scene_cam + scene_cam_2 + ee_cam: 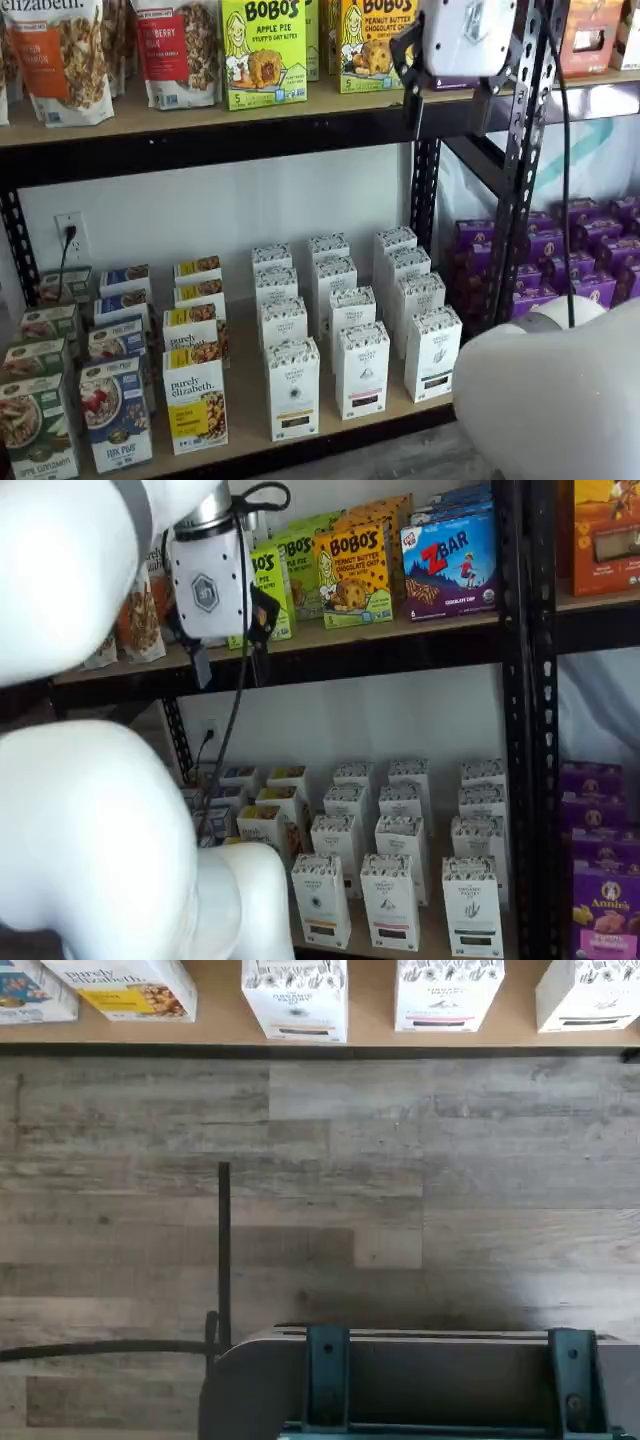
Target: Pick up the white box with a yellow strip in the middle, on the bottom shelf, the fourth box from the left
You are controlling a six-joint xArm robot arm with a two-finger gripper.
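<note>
Bulking white across the foreground of both shelf views, the arm [560, 400] hides part of the rack. The jaws hang high, level with the upper shelf [200, 115], and stand open with nothing between them. In the wrist view a dark mount with teal brackets [440, 1380] sits closest to the lens, over a grey wood-plank floor [400, 1180].

Upper shelf, legible print:
- Green carton [264, 50]: "BOBO'S APPLE PIE".
- Orange carton [352, 575]: "BOBO'S PEANUT BUTTER CHOCOLATE CHIP".
- Blue carton [450, 565]: "ZBAR".
- Granola bags [62, 55]: the name ends in "elizabeth".

The bottom shelf [245, 420] carries cartons in files running front to back. From the left these are cereal boxes [115, 412], then white and yellow "purely elizabeth" boxes [195, 405], then three files of tall white cartons with speckled top bands.

The white box [293, 390] heads the file just beside the "purely elizabeth" boxes. It stands upright at the front edge with like cartons behind it. It bears a small round emblem and a thin strip low on the front. The strip's colour and the small print cannot be resolved. It also shows in the wrist view [295, 1000] and the other shelf view [320, 900], well below the jaws.

Purple cartons [605, 900] in the neighbouring bay read "Annie's".
</note>
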